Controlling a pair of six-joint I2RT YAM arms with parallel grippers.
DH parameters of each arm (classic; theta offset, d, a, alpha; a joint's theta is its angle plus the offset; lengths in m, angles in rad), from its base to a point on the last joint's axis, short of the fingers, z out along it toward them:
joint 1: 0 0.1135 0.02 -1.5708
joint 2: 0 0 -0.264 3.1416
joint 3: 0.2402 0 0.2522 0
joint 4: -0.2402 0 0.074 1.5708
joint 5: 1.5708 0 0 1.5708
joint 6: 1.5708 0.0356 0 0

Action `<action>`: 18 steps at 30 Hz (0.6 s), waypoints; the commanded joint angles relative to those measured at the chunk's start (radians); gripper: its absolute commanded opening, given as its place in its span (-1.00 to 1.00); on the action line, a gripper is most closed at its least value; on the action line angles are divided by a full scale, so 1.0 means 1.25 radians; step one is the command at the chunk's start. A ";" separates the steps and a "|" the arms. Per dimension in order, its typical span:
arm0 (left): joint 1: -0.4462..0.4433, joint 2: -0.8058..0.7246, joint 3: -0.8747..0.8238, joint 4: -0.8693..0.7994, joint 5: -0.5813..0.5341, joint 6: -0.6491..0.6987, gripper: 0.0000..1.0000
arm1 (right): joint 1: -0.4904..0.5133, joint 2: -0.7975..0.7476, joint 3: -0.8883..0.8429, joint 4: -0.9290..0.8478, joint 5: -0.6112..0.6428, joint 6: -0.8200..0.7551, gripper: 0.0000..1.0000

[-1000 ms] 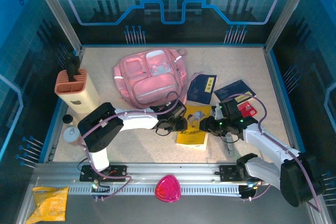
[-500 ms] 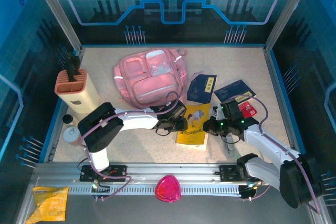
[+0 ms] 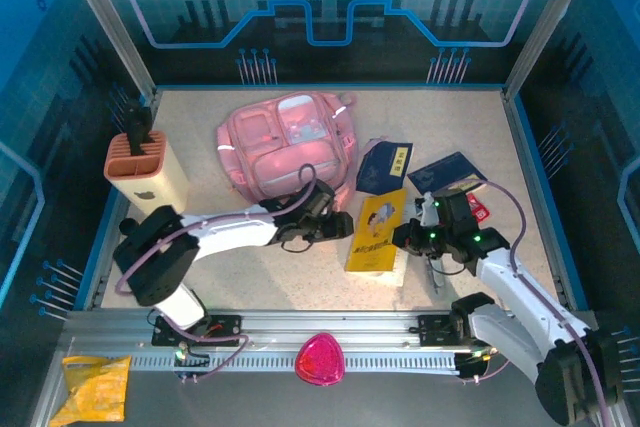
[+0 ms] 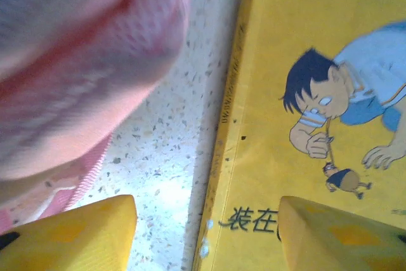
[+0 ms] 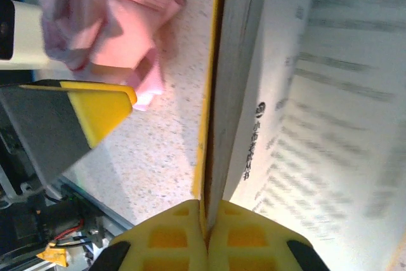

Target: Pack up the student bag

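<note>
The student bag (image 3: 290, 147), a big soft pink backpack, lies at the back middle of the table. A yellow picture book (image 3: 378, 232) is tilted up just in front of it. My right gripper (image 3: 405, 239) is shut on the book's right edge; in the right wrist view the cover and pages (image 5: 304, 93) run up from the closed gripper (image 5: 206, 226). Between the bag's lower edge and the book's left edge, my left gripper (image 3: 335, 225) stands open. In the left wrist view its yellow fingers (image 4: 76, 233) straddle the book's spine (image 4: 222, 157), holding nothing, with pink bag fabric (image 4: 82, 61) close on the left.
A beige pen holder (image 3: 148, 172) stands at the left. Two dark blue booklets (image 3: 385, 165) (image 3: 447, 172) and a red item (image 3: 472, 209) lie right of the bag. A magenta rounded object (image 3: 320, 359) and a yellow packet (image 3: 90, 387) rest by the front rail.
My right gripper has shut on the book's right edge and tipped the book up. My left gripper has opened and slid back-left toward the bag, its arm stretching out.
</note>
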 commanded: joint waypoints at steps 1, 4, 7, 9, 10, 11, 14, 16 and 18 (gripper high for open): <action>0.046 -0.074 -0.044 0.065 0.077 -0.028 0.34 | -0.012 -0.053 0.065 -0.008 -0.054 0.001 -1.00; 0.082 -0.124 -0.077 0.107 0.119 -0.061 0.48 | -0.012 -0.073 0.084 0.022 -0.090 0.041 -1.00; 0.118 -0.137 -0.096 0.174 0.178 -0.098 0.62 | -0.012 -0.063 0.113 0.060 -0.133 0.069 -1.00; 0.135 -0.129 -0.100 0.217 0.218 -0.126 0.69 | -0.011 -0.054 0.142 0.074 -0.151 0.079 -1.00; 0.141 -0.124 -0.102 0.229 0.231 -0.141 0.71 | -0.010 -0.050 0.157 0.083 -0.159 0.084 -1.00; 0.143 -0.120 -0.105 0.248 0.236 -0.154 0.72 | -0.010 -0.046 0.172 0.095 -0.166 0.090 -1.00; 0.144 -0.103 -0.117 0.323 0.249 -0.191 0.78 | -0.009 -0.032 0.190 0.154 -0.193 0.126 -1.00; 0.144 -0.090 -0.125 0.387 0.267 -0.225 0.79 | -0.005 -0.020 0.190 0.210 -0.209 0.157 -1.00; 0.144 -0.080 -0.141 0.481 0.281 -0.268 0.79 | 0.004 -0.004 0.186 0.263 -0.218 0.177 -1.00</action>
